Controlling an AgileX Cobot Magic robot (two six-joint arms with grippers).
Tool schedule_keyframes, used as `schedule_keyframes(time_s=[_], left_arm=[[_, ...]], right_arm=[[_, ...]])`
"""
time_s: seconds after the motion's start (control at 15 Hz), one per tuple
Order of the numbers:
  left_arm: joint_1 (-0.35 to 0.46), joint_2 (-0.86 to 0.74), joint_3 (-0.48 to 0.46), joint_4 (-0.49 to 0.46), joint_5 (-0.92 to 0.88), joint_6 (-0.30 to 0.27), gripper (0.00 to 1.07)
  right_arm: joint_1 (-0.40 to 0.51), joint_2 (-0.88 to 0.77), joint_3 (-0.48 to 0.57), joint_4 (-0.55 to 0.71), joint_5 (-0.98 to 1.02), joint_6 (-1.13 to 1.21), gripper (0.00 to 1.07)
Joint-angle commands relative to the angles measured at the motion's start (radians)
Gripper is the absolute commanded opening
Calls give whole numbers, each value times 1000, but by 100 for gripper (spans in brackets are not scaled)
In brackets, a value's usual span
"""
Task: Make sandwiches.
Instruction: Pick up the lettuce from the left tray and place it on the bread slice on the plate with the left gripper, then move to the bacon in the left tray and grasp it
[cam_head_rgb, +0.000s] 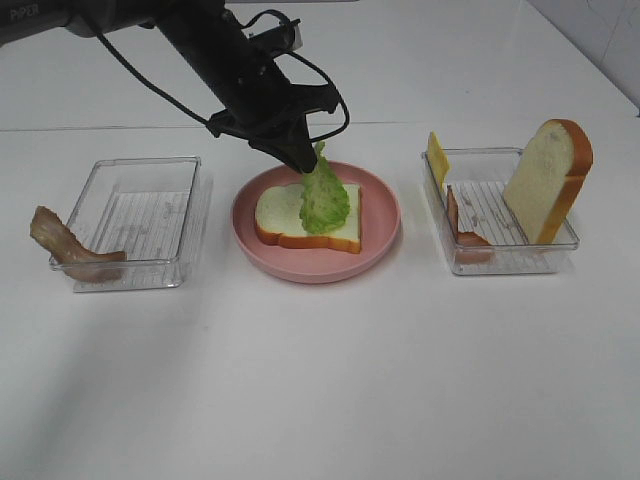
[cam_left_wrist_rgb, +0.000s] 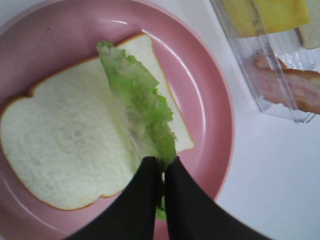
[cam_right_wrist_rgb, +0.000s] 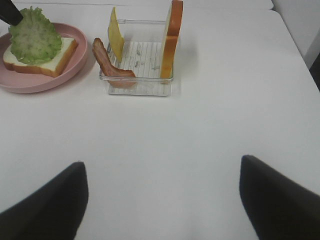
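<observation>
One toy white bread slice with orange-brown crust (cam_head_rgb: 280, 215) lies flat on the round pink plate (cam_head_rgb: 383, 212) as base; the left gripper (cam_left_wrist_rgb: 162, 164) pinches the ruffled green lettuce leaf (cam_left_wrist_rgb: 137, 97) by its edge, draping it across; the right gripper (cam_right_wrist_rgb: 160, 162) hangs spread, empty

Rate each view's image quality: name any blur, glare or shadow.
Exterior high: even soft light, sharp, with a faint grey shadow on the table at lower left. Left wrist: the lettuce leaf and the dark left fingers pinching it look soft; a glare streak crosses the pink plate. Right wrist: the right fingers are blurred dark shapes, the clear tray beyond is sharp.
</observation>
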Motion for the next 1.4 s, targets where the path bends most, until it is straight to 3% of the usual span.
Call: schedule_keyframes(time_s=[0.07, 0.13, 0.27, 0.47, 0.6, 0.67, 0.73, 0.93, 1.07, 1.2, 1.4], left_arm=[[0, -2, -3, 57, 3, 6, 26], [0, -5, -4, 100, 12, 3, 55], [0, -9, -5, 135, 44, -1, 74], [0, -33, -5, 217, 83, -47, 73], [0, -69, -5, 326, 123, -98, 73], [0, -89, -6, 393, 159, -132, 73], [0, -129, -4, 509, 176, -208, 73], [4, -186, -3, 577, 176, -251, 69], [30, -242, 22, 557, 176, -264, 69], [79, -352, 130, 495, 176, -264, 69], [129, -469, 280, 499, 176, -276, 69]], right_arm=[[1, -12, -1, 2, -12, -8, 78], [1, -12, -1, 2, -12, -8, 78], [1, -12, -1, 2, -12, -8, 78], [1, -12, -1, 2, -12, -8, 78], [1, -12, -1, 2, -12, -8, 78], [1, -12, -1, 2, -12, -8, 78], [1, -12, -1, 2, -12, -8, 78], [1, -12, -1, 2, -12, -8, 78], [1, -12, -1, 2, -12, -8, 78], [1, -12, -1, 2, -12, -8, 78], [1, -12, -1, 2, -12, -8, 78]])
